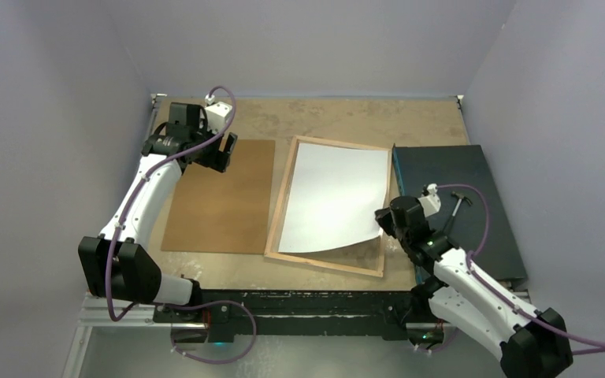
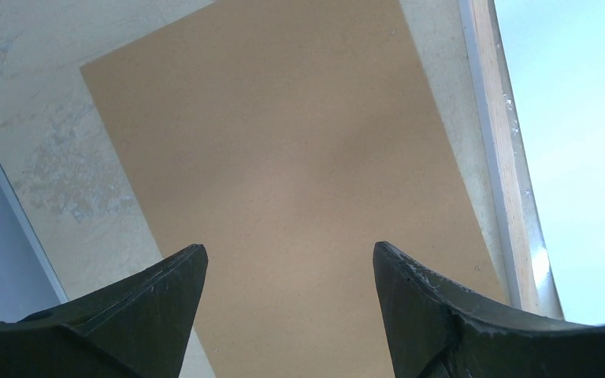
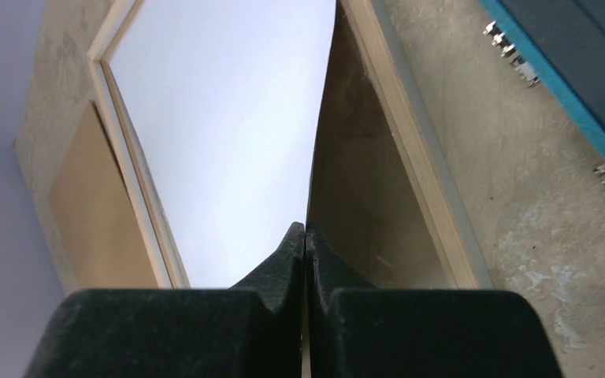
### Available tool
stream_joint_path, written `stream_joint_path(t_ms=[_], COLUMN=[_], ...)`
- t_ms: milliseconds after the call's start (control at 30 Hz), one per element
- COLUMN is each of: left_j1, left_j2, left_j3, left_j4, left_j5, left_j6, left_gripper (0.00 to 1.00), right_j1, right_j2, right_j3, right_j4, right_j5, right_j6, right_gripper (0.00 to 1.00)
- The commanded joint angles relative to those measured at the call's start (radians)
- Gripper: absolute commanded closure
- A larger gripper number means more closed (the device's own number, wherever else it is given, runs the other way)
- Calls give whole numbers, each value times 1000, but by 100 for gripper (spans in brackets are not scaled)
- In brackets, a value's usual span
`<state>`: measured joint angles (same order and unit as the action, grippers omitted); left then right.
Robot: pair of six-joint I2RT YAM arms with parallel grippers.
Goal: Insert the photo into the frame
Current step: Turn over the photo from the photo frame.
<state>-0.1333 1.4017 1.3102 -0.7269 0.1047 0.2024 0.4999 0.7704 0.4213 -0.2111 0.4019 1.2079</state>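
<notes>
The photo (image 1: 332,197) lies white back up inside the frame (image 1: 277,213), whose light wood back faces up on the table. The photo's near right corner is lifted off the frame, pinched in my right gripper (image 1: 381,218), which is shut on its edge. In the right wrist view the photo (image 3: 228,126) rises to the closed fingertips (image 3: 293,236), with the frame's right rail (image 3: 410,142) beside them. My left gripper (image 1: 224,150) hangs open over the far end of the brown backing board (image 1: 220,197), empty; its fingers (image 2: 165,291) are well above the board (image 2: 283,157).
A dark flat mat (image 1: 457,197) lies right of the frame, under my right arm, with a small tool (image 1: 457,209) on it. Grey walls close in the table on three sides. The frame's rail (image 2: 508,181) shows at the right of the left wrist view.
</notes>
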Motion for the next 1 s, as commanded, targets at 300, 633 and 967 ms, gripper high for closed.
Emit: stream_joint_path(t_ms=[300, 633, 967], left_j1=[-6, -8, -7], left_j2=[-16, -21, -32], left_j3=[-30, -45, -55], left_j4=[17, 24, 24], left_j5=[5, 22, 13], left_j6=[20, 17, 23], left_gripper=[24, 24, 25], right_j1=[177, 177, 177], right_j2=[195, 159, -38], right_j3=[58, 89, -43], right_j4=[69, -69, 54], right_j5=[109, 141, 66], right_j6=[5, -35, 2], right_gripper=[88, 28, 62])
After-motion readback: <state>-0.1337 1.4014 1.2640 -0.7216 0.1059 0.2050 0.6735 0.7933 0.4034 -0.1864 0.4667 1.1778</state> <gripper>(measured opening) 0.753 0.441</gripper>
